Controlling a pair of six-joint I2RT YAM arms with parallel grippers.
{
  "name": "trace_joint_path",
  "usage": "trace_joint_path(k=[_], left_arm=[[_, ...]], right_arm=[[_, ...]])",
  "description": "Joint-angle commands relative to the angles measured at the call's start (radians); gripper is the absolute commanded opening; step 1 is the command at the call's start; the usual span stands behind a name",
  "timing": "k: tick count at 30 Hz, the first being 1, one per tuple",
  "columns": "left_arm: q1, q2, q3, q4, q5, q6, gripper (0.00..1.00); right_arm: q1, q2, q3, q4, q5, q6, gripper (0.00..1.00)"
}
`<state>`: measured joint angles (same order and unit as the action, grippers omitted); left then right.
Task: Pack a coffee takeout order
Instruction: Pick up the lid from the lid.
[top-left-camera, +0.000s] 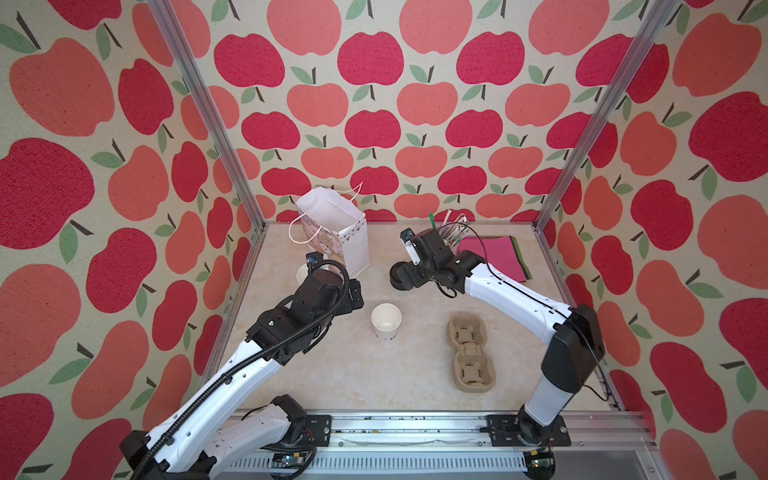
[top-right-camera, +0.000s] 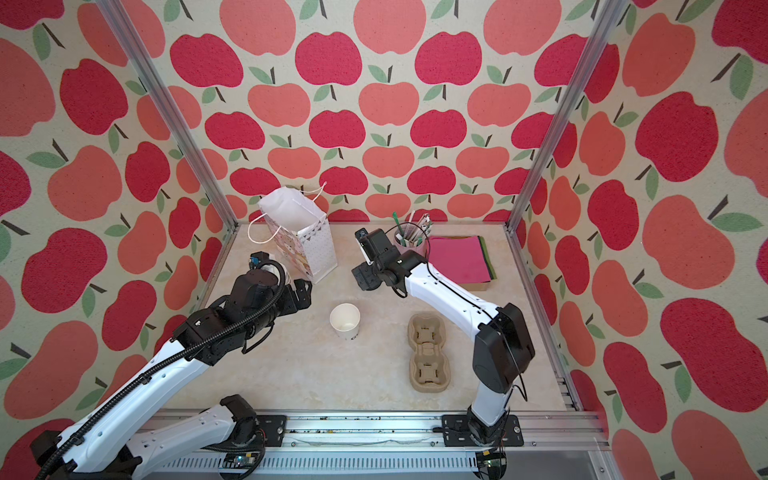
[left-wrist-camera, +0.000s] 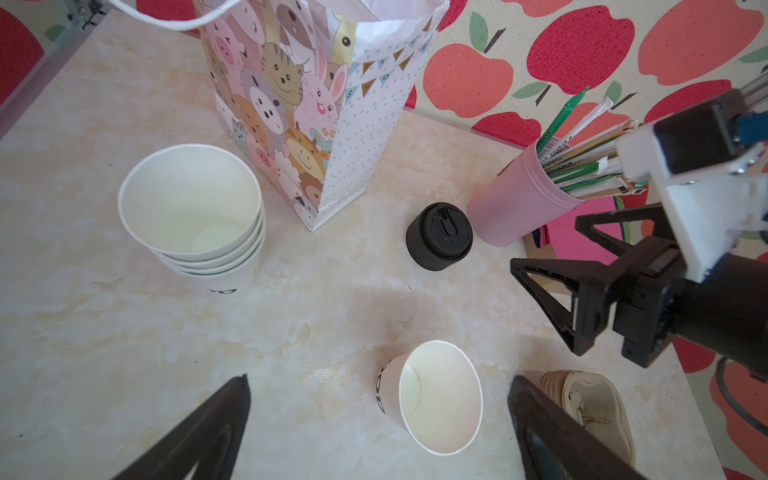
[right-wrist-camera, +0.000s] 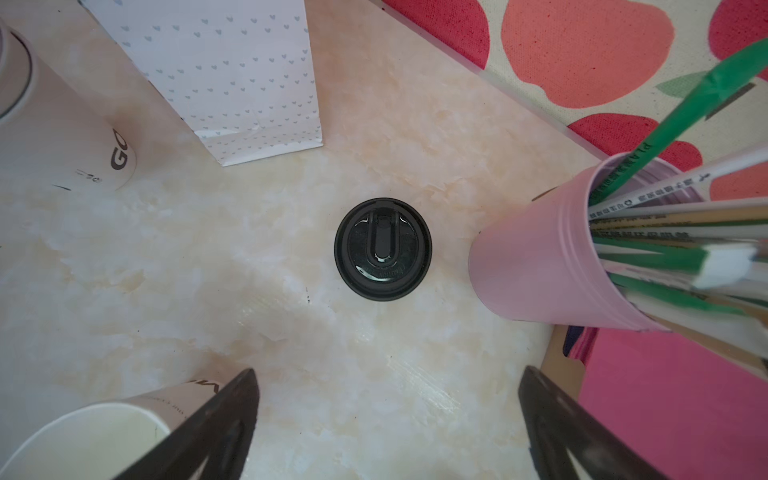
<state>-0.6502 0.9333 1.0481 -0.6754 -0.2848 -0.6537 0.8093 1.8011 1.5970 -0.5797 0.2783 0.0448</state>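
Got the white paper cup (top-left-camera: 386, 321) standing upright and open-topped around the middle of the worktop (top-left-camera: 324, 374), touching nothing. Right beside it, the left hand (left-wrist-camera: 379, 378), fingers spread wide and gripping nothing. Going by the left wrist view, cup sitting inside that wide gap, closer to one finger but clear of both.

Further back, a stack of black lids (right-wrist-camera: 383, 248) on the worktop between the paper bag (left-wrist-camera: 291, 108) and a pink tumbler (right-wrist-camera: 536, 266). Straight above the lids, the right hand (right-wrist-camera: 388, 370), also wide open and empty, not touching them.

Green straw (right-wrist-camera: 681, 118) leaning out of that tumbler along with a bunch of other wrapped straws. Just beside the tumbler, toward the back right corner, the magenta napkin (top-left-camera: 492, 259) lying flat on top of a pile of napkins, with darker edges peeking out underneath.

Bag standing open at the back left, cartoon animals on one face, white cord handles flopped over. Next to it, a stack of white cups (left-wrist-camera: 191, 208), nested and lidless, mostly tucked under the left arm in both top views.

Lastly, a cardboard two-cup carrier (top-left-camera: 469, 353) flat on the worktop to the right of the lone cup, a bit nearer the front and well apart from it.
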Motion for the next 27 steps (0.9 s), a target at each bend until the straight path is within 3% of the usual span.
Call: trace_joint_path(k=[1,11,16,20,27], left_arm=[[0.046,-0.03,-0.039,0.033,0.104,0.059,0.99],[0.065,-0.072,-0.082,0.051,0.228,0.146,0.99],[0.066,-0.094,-0.114,0.086,0.193,0.131,0.99],[0.065,-0.094,-0.128,0.094,0.152,0.109,0.99],[0.065,-0.077,-0.14,0.124,0.19,0.108,0.99]], right_arm=[[-0.005,0.124,0.128,-0.144,-0.017,-0.048,0.99],[-0.03,0.419,0.417,-0.239,-0.033,-0.029,0.93],[-0.048,0.471,0.461,-0.24,-0.04,-0.004,0.86],[-0.062,0.503,0.489,-0.246,-0.046,0.007,0.85],[-0.064,0.562,0.566,-0.28,-0.075,0.0,0.85]])
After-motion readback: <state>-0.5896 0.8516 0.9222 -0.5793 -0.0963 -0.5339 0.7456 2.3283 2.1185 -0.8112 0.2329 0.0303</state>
